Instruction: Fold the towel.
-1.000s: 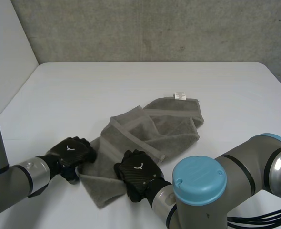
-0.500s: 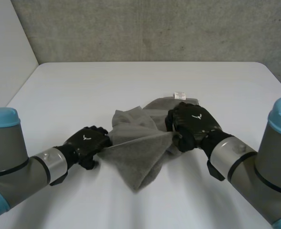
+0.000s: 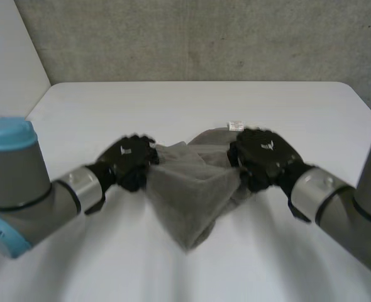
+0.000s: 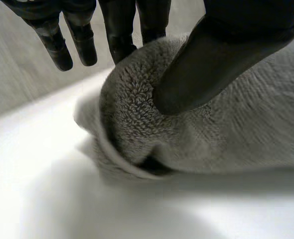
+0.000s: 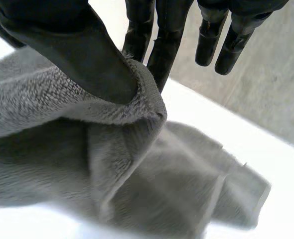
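nearest the robot, the lifted part of the towel [image 3: 188, 195] sags in a point toward the tabletop [image 3: 173, 107]; whether its lowest tip touches the surface i cannot tell. a little farther out, the two arms hold the upper edge of that sheet stretched between them: the left robot hand [image 3: 130, 162] has one end and the right robot hand [image 3: 264, 157] the other. in the left wrist view the thumb [image 4: 212, 64] presses a rolled lip of terry against the fingers [image 4: 119, 30] behind it, while the outer fingers stand free of the cloth. in the right wrist view the thumb [image 5: 82, 55] likewise pins a hemmed corner against the nearer fingers [image 5: 164, 45]. so both are closed on the towel in a pinch, not a full wrap. beyond the hands the rest of the towel lies bunched and creased on the tabletop, with a small white label [image 3: 236, 125] at its far edge. past that, bare tabletop runs to a grey wall [image 3: 204, 38].

the step in hand looks like carrying the near half over the far half. the risks, as i judge them:
- the pinches are shallow, so a quick move or an uneven pull could let a corner slip out.
- the slack middle could land as a ridge rather than flat.
- the far part is crumpled, so laying the held half on it would lock those creases in — and any drag could shift the heap.
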Robot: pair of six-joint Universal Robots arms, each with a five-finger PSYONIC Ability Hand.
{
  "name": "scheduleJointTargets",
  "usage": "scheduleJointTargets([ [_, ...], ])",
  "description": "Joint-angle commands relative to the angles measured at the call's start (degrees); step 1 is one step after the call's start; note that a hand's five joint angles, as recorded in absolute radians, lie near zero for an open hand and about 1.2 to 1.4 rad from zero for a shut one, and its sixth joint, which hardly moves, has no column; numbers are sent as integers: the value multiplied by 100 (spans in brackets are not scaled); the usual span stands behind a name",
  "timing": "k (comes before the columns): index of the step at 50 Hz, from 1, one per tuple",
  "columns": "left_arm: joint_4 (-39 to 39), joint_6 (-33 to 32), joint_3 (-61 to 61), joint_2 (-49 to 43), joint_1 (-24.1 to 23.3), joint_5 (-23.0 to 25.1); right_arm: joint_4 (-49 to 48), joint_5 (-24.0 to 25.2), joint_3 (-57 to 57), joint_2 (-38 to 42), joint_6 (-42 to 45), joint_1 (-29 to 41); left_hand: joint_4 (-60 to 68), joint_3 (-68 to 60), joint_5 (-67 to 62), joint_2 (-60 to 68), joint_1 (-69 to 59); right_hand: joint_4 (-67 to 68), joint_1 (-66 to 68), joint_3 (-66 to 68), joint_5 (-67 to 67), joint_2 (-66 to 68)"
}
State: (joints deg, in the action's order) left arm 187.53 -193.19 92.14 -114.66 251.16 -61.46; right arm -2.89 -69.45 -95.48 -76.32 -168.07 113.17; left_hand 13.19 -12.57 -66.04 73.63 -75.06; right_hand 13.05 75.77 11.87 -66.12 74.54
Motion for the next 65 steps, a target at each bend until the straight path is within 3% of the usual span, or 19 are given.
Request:
scheduleJointTargets([
  [1,20,27,-1550,40,-76,-261,-106,-244,2116,495,432,240,-319,257,-396,637,-494,-305,423,-187,-388,546],
  [5,431,176,-2532,389,-365,-699,-753,-788,3218,-3,371,249,-319,257,-396,637,-494,-305,423,-187,-388,546],
  [9,987,326,-2746,1059,-463,-903,-1579,-1017,3255,-513,380,249,-319,257,-396,637,-494,-305,423,-187,-388,546],
  [11,1477,562,-2685,1593,-428,-921,-1829,-1018,3229,-691,380,223,-319,257,-396,637,-494,-305,423,-187,-388,546],
  [17,1541,757,-2095,1807,-419,-762,-1794,-554,2292,-990,529,100,-319,257,-396,637,-494,-305,423,-187,-388,546],
  [19,1506,731,-1343,1850,-436,-544,-1758,-386,1902,-1008,679,91,-319,257,-396,637,-494,-305,423,-187,-388,546],
  [25,1506,555,58,1789,-419,-349,-1627,-122,253,-947,1879,56,-319,257,-396,637,-494,-305,423,-187,-388,546],
  [27,1532,240,846,1623,-401,-341,-1644,-87,-137,-911,2111,47,-319,257,-396,637,-494,-305,423,-187,-388,546],
  [32,1506,-427,1437,939,-497,-367,-1592,-122,-1033,-298,2542,-23,-319,257,-396,637,-494,-305,423,-187,-388,546],
  [37,1488,-921,1491,147,-551,-437,-1583,-174,-1209,99,2533,12,-319,257,-365,606,-463,-305,423,-187,-388,546],
  [38,1488,-1018,1465,15,-516,-446,-1583,-175,-1210,100,2533,12,-319,257,119,123,20,-305,423,-187,-388,546],
  [45,1523,-1054,1315,49,-297,-700,-1565,-192,-1192,126,2349,-32,-319,257,475,-234,377,-305,423,-187,-388,546],
  [49,1576,-1027,1297,119,-190,-833,-1556,-192,-1175,100,2138,-32,-319,257,1818,-1576,1719,-305,423,-187,-388,546],
  [55,1787,-1019,1341,93,-181,-877,-1548,-298,-1166,100,1892,-50,-319,257,2260,-2018,2161,-305,423,-187,-388,546],
  [57,1901,-1019,1341,93,-190,-868,-1495,-324,-1166,65,1883,-120,-319,257,3080,-2839,2981,-305,423,-187,-388,546],
  [65,1954,-1019,1324,84,-182,-868,-1310,-324,-1148,-67,1874,-427,-319,257,3320,-3078,3221,-305,423,-187,-388,546],
])
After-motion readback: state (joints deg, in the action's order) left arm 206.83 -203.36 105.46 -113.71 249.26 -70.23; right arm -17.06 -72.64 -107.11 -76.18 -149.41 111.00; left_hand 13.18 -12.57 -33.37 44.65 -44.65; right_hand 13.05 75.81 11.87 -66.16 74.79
